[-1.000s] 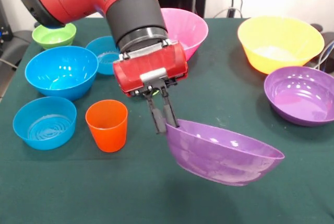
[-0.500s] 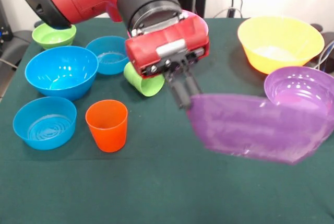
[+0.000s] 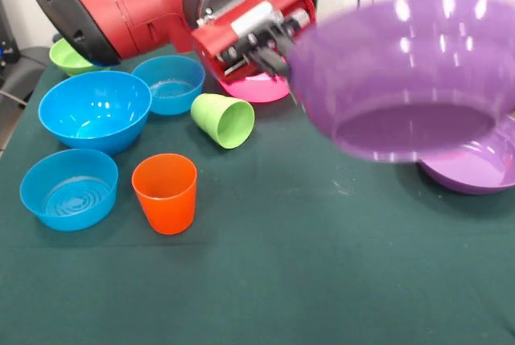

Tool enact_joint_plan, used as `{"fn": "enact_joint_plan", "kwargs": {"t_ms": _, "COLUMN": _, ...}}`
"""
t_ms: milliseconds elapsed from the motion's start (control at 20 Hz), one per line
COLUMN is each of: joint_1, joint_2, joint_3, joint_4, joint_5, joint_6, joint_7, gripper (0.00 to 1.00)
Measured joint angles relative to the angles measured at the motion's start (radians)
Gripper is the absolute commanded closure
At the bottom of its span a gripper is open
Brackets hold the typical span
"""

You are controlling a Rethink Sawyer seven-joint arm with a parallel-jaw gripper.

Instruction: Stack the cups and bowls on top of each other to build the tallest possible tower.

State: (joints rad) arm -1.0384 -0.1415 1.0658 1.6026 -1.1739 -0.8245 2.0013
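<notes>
My gripper [image 3: 282, 62] is shut on the rim of a wide purple bowl [image 3: 402, 71] and holds it high in the air, tilted, at the right. Below it the second purple bowl [image 3: 479, 170] rests on the table [image 3: 306, 281]. The pink bowl [image 3: 251, 88] shows only partly behind my gripper. The yellow bowl is hidden behind the lifted bowl. The light green cup [image 3: 224, 120] lies on its side. The orange cup [image 3: 165, 192] stands upright. At the left are the large blue bowl [image 3: 94, 110], two small blue bowls [image 3: 170, 84] [image 3: 68, 188] and the small green bowl [image 3: 68, 59].
The red arm [image 3: 121, 3] reaches across the top left, over the green bowl. The table has a dark green cloth.
My gripper has risen almost straight up with the purple bowl, to high above the table. The green cup has come into view.
</notes>
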Motion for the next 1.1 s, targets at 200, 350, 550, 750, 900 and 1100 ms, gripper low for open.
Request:
{"fn": "enact_joint_plan", "kwargs": {"t_ms": 200, "joint_1": -0.009, "joint_2": 0.024, "joint_3": -0.011, "joint_4": 0.002, "joint_5": -0.04, "joint_6": -0.158, "joint_7": 0.057, "gripper": 1.0}}
{"fn": "enact_joint_plan", "kwargs": {"t_ms": 350, "joint_1": -0.008, "joint_2": 0.033, "joint_3": -0.023, "joint_4": 0.002, "joint_5": -0.073, "joint_6": -0.249, "joint_7": 0.069, "gripper": 1.0}}
{"fn": "enact_joint_plan", "kwargs": {"t_ms": 550, "joint_1": -0.002, "joint_2": 0.038, "joint_3": -0.04, "joint_4": 0.002, "joint_5": -0.131, "joint_6": -0.348, "joint_7": 0.07, "gripper": 1.0}}
{"fn": "enact_joint_plan", "kwargs": {"t_ms": 750, "joint_1": 0.014, "joint_2": 0.03, "joint_3": -0.062, "joint_4": 0.002, "joint_5": -0.194, "joint_6": -0.415, "joint_7": 0.07, "gripper": 1.0}}
{"fn": "enact_joint_plan", "kwargs": {"t_ms": 900, "joint_1": 0.038, "joint_2": 0.006, "joint_3": -0.081, "joint_4": 0.002, "joint_5": -0.247, "joint_6": -0.444, "joint_7": 0.07, "gripper": 1.0}}
{"fn": "enact_joint_plan", "kwargs": {"t_ms": 1100, "joint_1": 0.064, "joint_2": -0.033, "joint_3": -0.09, "joint_4": 0.002, "joint_5": -0.294, "joint_6": -0.454, "joint_7": 0.07, "gripper": 1.0}}
